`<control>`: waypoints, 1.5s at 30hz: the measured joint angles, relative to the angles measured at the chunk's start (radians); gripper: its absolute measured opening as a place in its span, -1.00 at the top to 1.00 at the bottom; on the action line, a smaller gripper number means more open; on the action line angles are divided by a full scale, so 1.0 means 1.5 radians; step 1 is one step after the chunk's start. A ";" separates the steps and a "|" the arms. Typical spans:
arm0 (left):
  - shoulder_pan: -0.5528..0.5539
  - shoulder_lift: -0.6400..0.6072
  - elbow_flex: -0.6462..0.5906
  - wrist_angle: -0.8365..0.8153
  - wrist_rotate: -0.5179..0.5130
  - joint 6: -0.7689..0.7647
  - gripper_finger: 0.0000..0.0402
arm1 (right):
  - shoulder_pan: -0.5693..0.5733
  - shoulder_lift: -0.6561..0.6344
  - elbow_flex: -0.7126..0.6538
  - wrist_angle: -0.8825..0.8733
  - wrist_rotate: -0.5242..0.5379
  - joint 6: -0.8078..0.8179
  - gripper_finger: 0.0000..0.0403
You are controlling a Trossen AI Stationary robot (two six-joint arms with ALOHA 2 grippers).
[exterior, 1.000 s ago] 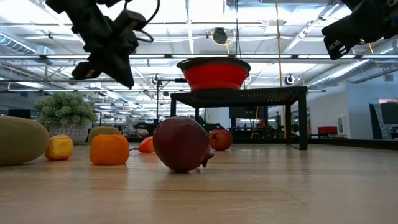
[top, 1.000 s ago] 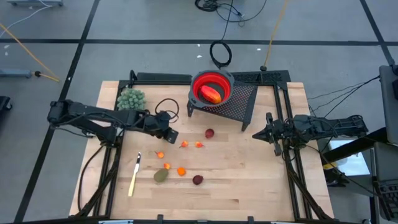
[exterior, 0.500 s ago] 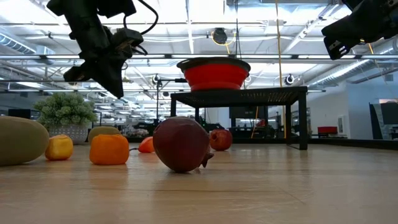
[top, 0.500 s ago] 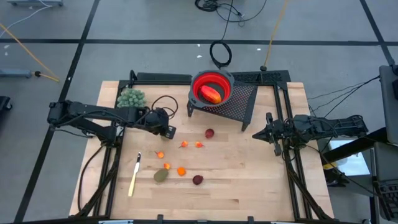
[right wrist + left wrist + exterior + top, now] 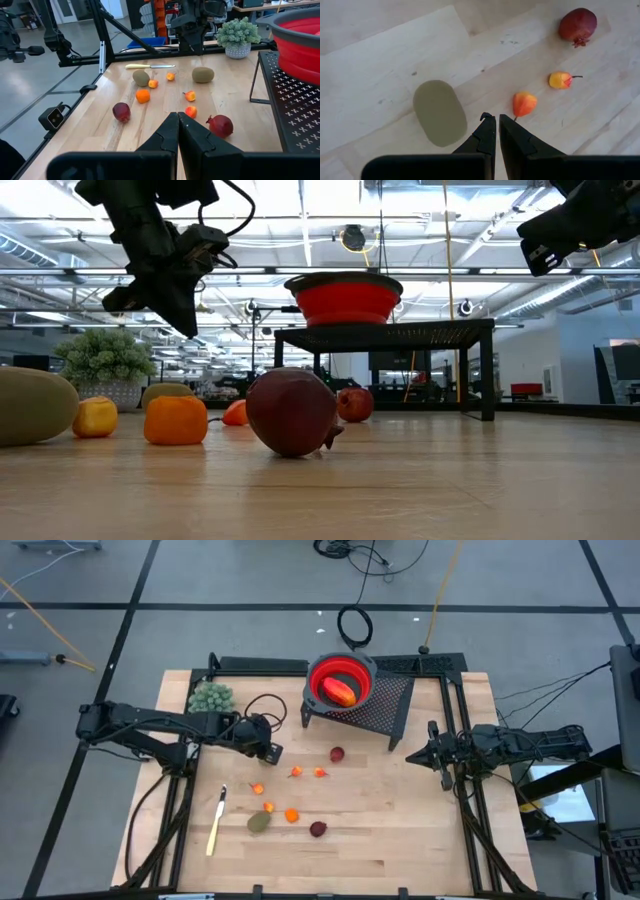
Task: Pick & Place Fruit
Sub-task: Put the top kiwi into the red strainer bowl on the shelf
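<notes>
The left tool (image 5: 272,751) is seen above the surface (image 5: 400,830), fingers closed to a thin slit with nothing between them. Directly beneath it, in its wrist view, a brownish-green oval (image 5: 439,112) lies on the wood; two small orange-yellow bits (image 5: 524,103) (image 5: 560,79) and a dark red ball (image 5: 577,24) lie beyond. The right tool (image 5: 416,755) is held over the surface's right side, fingers pressed together and empty.

The red-orange-yellow elongated piece (image 5: 341,692) is found inside the red bowl (image 5: 340,667), which stands on a black mesh stand (image 5: 375,705) at the far edge. A second oval (image 5: 259,823), a second dark red ball (image 5: 318,829) and an orange bit (image 5: 291,815) lie nearer the front edge. A green bushy clump (image 5: 210,698) stands at the far left corner; a yellow-handled knife (image 5: 215,823) lies at front left, apart from the fruit.

The left arm is stretched low across from the left edge, wrist bent downward. The right arm is extended inward from the right edge.
</notes>
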 joint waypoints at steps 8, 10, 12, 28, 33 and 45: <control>0.000 0.000 0.000 -0.001 -0.020 -0.027 0.57 | 0.000 0.000 0.000 0.000 0.000 0.000 1.00; 0.000 0.000 0.000 -0.001 -0.030 -0.033 0.41 | 0.000 0.000 0.000 0.000 0.000 0.000 1.00; 0.000 0.000 0.000 -0.001 -0.038 -0.033 0.26 | 0.000 0.000 0.000 0.000 0.000 0.000 1.00; 0.000 0.002 -0.010 -0.029 -0.052 -0.021 -0.43 | 0.000 0.000 0.000 0.000 0.000 0.000 1.00; 0.000 0.003 -0.042 -0.030 -0.052 -0.060 -0.46 | 0.000 0.000 0.000 0.000 0.000 0.000 1.00; 0.000 0.003 -0.096 0.044 -0.052 -0.107 -0.47 | 0.000 0.000 0.000 0.000 0.022 0.006 1.00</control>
